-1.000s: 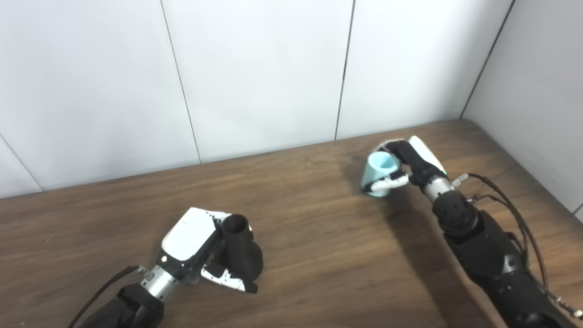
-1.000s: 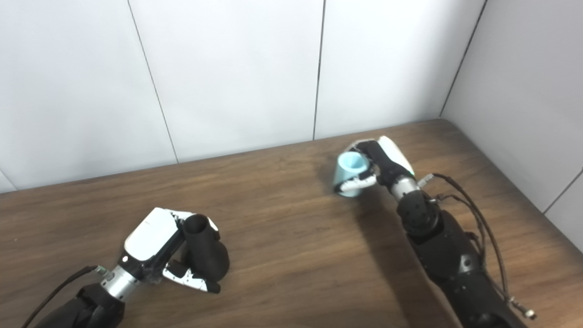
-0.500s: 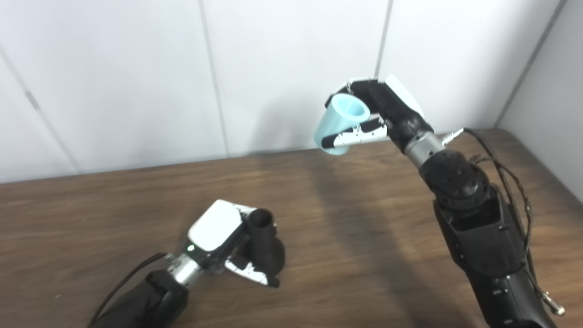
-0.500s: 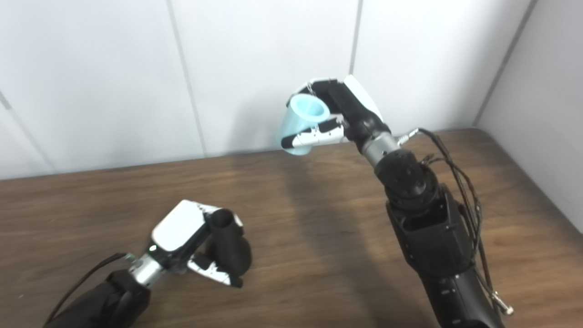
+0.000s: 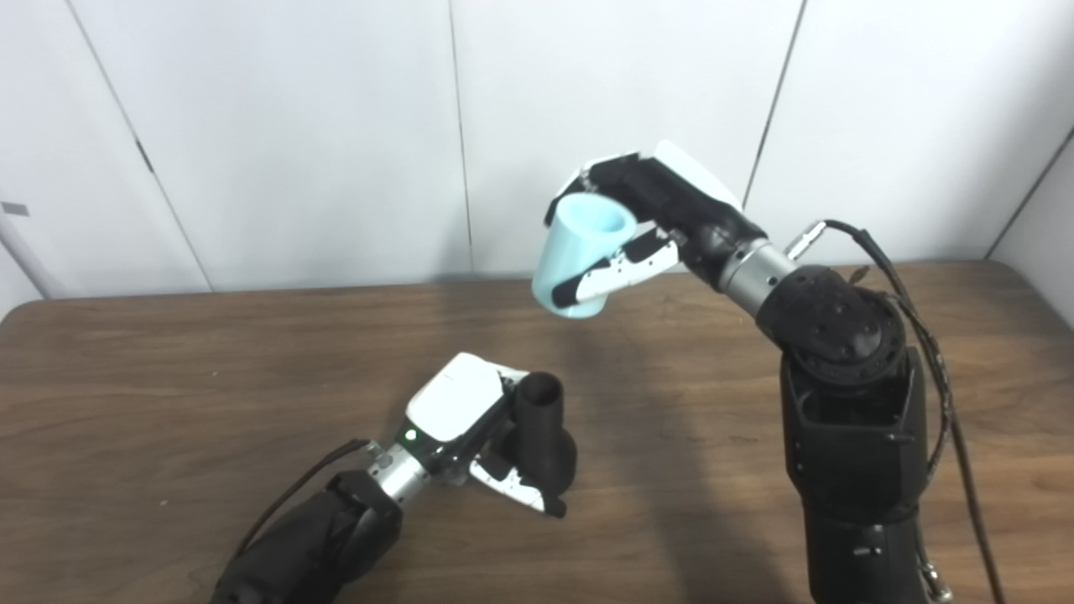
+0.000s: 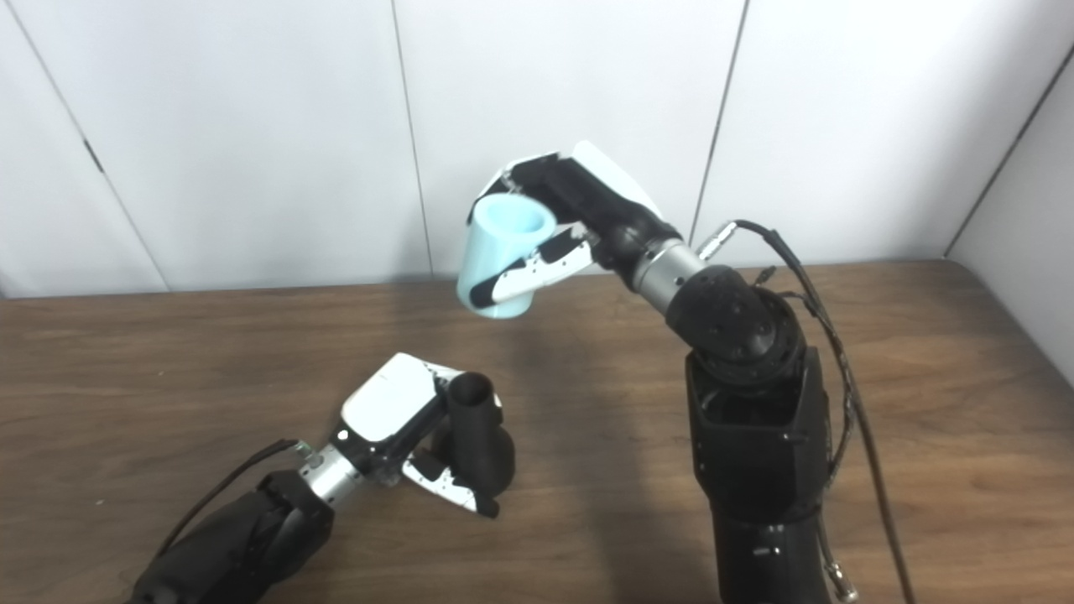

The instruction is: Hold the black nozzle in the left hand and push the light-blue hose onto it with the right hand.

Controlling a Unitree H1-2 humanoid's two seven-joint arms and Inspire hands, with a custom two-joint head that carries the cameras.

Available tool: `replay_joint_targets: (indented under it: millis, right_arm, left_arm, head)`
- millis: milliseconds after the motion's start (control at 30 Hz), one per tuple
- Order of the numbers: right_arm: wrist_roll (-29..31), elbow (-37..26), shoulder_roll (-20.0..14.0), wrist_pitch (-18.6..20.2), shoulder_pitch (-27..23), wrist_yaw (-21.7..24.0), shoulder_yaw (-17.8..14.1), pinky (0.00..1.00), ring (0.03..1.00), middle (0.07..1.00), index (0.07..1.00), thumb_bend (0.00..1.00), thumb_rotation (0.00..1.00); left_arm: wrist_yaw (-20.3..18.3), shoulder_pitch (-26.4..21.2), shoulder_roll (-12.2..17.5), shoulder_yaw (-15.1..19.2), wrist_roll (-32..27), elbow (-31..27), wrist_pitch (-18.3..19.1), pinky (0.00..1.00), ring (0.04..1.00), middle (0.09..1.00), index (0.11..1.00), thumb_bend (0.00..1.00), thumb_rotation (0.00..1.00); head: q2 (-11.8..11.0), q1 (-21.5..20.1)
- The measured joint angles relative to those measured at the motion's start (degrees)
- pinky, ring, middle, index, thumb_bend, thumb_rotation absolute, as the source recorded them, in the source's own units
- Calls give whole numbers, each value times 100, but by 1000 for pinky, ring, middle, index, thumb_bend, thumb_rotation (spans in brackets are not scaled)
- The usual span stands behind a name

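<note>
The right hand (image 5: 663,210) is raised well clear of the wooden table (image 5: 168,377), with the light-blue hose (image 5: 581,256) closed in its fingers; open air lies below it and to its left, down to the black nozzle (image 5: 544,432). That nozzle stands upright in the grasp of the left hand (image 5: 470,419), its open mouth facing up with nothing over it. The left hand's white back crowds the nozzle's left side, and its thumb crosses the nozzle's base in front. Behind the right hand the white panelled wall (image 5: 336,126) stands near, closing off room farther back.
</note>
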Motion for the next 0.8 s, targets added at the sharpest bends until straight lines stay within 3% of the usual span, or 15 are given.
replay_joint_targets:
  millis: [133,367,500,667,800]
  right_arm:
    - [-381,2,302,1,3,540,-148,251,333,431,488,529,0]
    - [-770,0,453,0,29,1192,-217,267,359,438,483,531,0]
    - [-853,2,478,0,105,1294,-218,205,294,406,486,527,0]
    - [-750,12,400,0,185,1256,-115,346,411,457,490,529,0]
    - [-460,92,233,0,359,992,103,369,421,457,492,530,0]
  left_arm:
    - [-16,0,-34,0,9,-16,87,272,389,473,484,527,0]
    - [-16,-1,-70,0,67,-26,130,257,373,473,483,527,0]
    - [-16,0,-87,0,78,-29,137,252,379,473,483,527,0]
    - [-44,22,-93,1,79,-85,176,260,383,473,483,527,0]
    - [-99,72,-99,0,83,-191,241,262,384,473,483,527,0]
  head:
    - [123,105]
    - [228,149]
    - [237,158]
    - [308,176]
    - [325,193]
